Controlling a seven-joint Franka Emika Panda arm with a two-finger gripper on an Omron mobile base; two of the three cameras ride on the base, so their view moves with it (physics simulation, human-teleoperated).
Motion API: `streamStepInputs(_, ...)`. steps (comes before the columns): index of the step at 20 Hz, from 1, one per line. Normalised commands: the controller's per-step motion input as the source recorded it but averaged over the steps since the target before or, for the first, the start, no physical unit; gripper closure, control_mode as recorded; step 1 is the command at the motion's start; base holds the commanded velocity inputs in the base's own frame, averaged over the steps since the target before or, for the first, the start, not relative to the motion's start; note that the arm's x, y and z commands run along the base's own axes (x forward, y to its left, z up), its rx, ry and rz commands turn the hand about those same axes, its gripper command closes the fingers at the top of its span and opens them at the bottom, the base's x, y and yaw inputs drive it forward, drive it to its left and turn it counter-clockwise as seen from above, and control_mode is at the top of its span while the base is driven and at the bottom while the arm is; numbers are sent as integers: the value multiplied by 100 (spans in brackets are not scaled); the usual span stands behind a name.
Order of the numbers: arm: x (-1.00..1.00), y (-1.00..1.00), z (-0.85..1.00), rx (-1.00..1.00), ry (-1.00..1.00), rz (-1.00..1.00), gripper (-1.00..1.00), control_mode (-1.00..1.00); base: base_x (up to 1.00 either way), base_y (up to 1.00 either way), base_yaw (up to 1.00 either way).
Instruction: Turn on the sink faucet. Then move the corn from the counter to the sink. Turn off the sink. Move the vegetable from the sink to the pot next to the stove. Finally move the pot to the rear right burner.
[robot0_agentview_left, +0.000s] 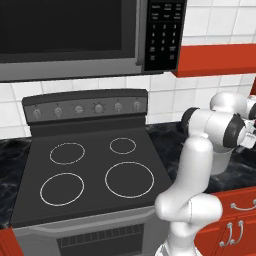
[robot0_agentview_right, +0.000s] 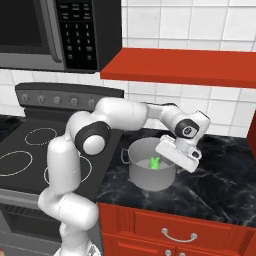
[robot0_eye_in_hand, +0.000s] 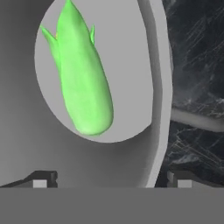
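Observation:
The grey pot (robot0_agentview_right: 150, 179) stands on the dark counter just right of the stove. Inside it lies the green corn (robot0_agentview_right: 155, 162), which in the hand view is a long green cob (robot0_eye_in_hand: 83, 83) on the pot's floor. My gripper (robot0_agentview_right: 174, 161) hangs over the pot's right rim and is open. In the hand view the gripper (robot0_eye_in_hand: 113, 180) straddles the pot wall (robot0_eye_in_hand: 153, 109): one fingertip (robot0_eye_in_hand: 43, 179) is inside the pot, the other is outside above the counter. A grey pot handle (robot0_eye_in_hand: 197, 120) sticks out on the outer side. The rear right burner (robot0_agentview_left: 123, 145) is bare.
The black stove (robot0_agentview_left: 85, 165) has four ring burners and a knob panel (robot0_agentview_left: 85, 107) at the back. A microwave (robot0_agentview_left: 90, 35) hangs above it. A red shelf (robot0_agentview_right: 190, 67) juts out over the marbled counter (robot0_agentview_right: 220, 190). My arm (robot0_agentview_right: 120, 117) spans from stove to pot.

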Motion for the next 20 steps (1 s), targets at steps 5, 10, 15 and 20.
streamStepInputs(5, -7, 0, -46, 0, 7, 0, 100, -100, 0, 0, 0)
streamStepInputs(10, -19, 0, -26, 2, -1, 0, 100, -100, 0, 0, 0)
streamStepInputs(15, -14, 17, 5, 4, -7, 0, 100, -100, 0, 0, 0)
streamStepInputs(20, -18, 50, 46, 0, -18, 0, 100, -100, 0, 0, 0)
